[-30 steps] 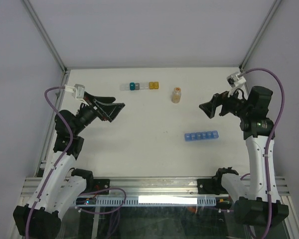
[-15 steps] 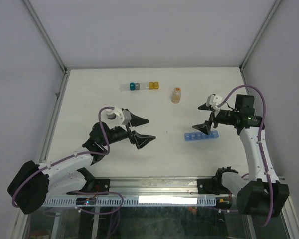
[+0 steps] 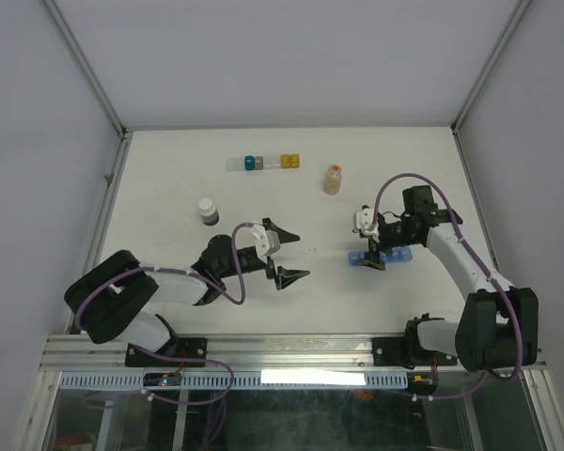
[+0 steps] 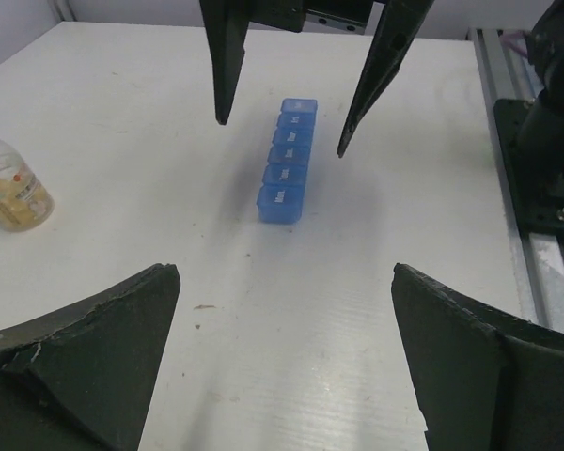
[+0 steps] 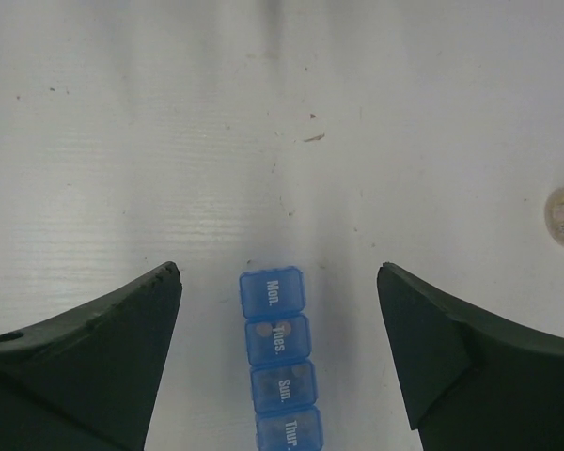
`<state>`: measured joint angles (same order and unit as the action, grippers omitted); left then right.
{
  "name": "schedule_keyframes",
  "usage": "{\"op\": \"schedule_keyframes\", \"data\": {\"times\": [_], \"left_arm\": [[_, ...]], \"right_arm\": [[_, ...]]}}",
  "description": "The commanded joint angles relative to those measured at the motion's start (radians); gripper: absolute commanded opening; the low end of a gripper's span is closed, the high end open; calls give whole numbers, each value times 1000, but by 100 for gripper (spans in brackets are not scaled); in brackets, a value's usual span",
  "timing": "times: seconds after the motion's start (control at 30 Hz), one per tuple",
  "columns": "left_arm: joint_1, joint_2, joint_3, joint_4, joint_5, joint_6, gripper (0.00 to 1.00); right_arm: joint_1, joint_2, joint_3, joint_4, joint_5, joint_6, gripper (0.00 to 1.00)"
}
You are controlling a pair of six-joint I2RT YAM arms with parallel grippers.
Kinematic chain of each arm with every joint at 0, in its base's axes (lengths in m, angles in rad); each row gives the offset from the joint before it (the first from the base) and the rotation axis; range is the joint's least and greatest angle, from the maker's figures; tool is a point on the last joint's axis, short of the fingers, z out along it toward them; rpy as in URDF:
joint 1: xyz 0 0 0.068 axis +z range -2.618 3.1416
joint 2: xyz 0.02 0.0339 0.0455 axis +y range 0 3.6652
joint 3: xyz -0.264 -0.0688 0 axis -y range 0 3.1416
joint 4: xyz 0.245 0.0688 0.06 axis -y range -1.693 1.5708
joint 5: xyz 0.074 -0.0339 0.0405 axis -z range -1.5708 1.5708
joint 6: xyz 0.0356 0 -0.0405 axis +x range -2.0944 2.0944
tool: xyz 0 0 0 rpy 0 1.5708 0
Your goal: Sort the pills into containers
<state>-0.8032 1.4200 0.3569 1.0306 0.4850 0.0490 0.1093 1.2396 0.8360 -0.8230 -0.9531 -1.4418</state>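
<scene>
The pills show as an orange mass in a small clear bottle (image 3: 333, 179) standing upright at the back of the table; the bottle also shows at the left edge of the left wrist view (image 4: 9, 191). The containers, a blue strip (image 3: 395, 255) of lidded day-marked compartments, lie right of centre. My right gripper (image 3: 368, 241) is open and straddles the strip's left end, with the "Mon." compartment (image 5: 273, 291) just below the gap between its fingers. My left gripper (image 3: 291, 254) is open and empty, low over the table, and faces the strip (image 4: 287, 162) from the left.
A row of teal, grey, white and yellow cubes (image 3: 264, 163) lies at the back. A small white-capped bottle with dark contents (image 3: 208, 210) stands left of centre. The metal rail (image 4: 536, 235) runs along the table's near edge.
Both arms swung down and inward. My left gripper reached right toward the centre. My right gripper came down over the strip's left end. The dark bottle now shows.
</scene>
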Motion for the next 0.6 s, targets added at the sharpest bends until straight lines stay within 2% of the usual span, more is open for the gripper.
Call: {"op": "schedule_keyframes", "data": {"times": [0.0,0.13,0.23,0.57], "left_arm": [[-51,167,57,234,51,164,99],[-67,334,119,358,79,180,99],[-74,404,134,429,63,172,97],[-104,465,149,401,-7,185,95]], "right_arm": [[26,22,-27,110,54,0,87],[44,51,-58,134,103,-6,84],[55,71,-76,156,139,-10,84],[79,155,-82,192,211,-12,78]]}}
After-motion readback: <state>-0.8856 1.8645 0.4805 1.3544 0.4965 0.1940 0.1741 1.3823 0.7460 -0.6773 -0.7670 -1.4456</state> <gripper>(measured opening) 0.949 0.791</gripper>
